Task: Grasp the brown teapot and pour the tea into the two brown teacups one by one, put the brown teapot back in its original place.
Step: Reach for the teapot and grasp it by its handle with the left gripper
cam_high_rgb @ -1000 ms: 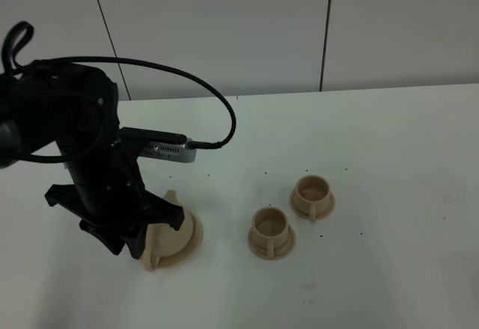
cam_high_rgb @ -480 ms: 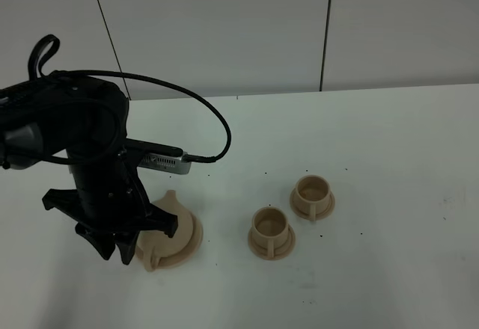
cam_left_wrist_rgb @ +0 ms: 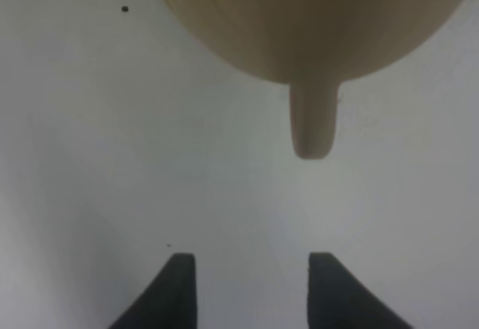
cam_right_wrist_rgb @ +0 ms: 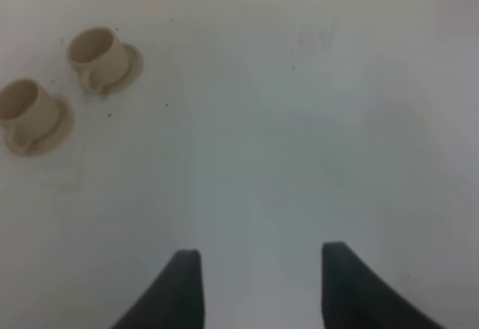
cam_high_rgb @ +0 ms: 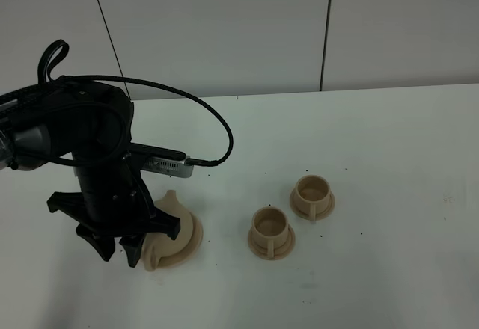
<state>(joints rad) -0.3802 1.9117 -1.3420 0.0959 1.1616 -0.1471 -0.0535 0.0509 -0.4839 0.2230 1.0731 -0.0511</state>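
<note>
holding left jaws open just short of loop handle (cam_left_wrist_rgb: 313,120) of round light-tan matte teapot (cam_left_wrist_rgb: 307,22), right jaws open; likely pick-up; next, lower onto teapot.

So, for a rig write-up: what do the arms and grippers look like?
The left arm is bulky matte black, with a black cable looping to a silver-grey box on its wrist. The left gripper and right gripper have plain black tapered fingers. No markings show.
</note>
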